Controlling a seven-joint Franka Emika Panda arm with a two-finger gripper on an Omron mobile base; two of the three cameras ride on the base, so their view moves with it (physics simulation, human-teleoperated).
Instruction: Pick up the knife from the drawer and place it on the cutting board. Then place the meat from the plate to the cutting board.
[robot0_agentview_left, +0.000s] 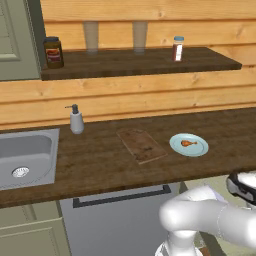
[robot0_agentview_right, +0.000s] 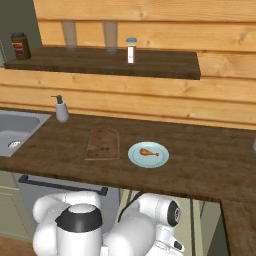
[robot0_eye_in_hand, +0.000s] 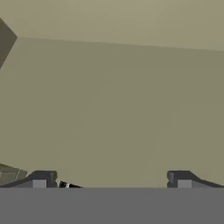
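Hand view shows the tool (robot0_eye_in_hand: 111, 179) spread fully wide and empty, facing the drawer's (robot0_eye_in_hand: 122, 109) pale inside, apparently ready for the knife (robot0_eye_in_hand: 70, 185), a dark sliver at lower left beside one fingertip.

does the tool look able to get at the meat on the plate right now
Probably not yet. The meat lies uncovered on the plate up on the counter, while the open tool is low, facing a plain drab surface. Nothing blocks the meat; the arm would have to rise first.
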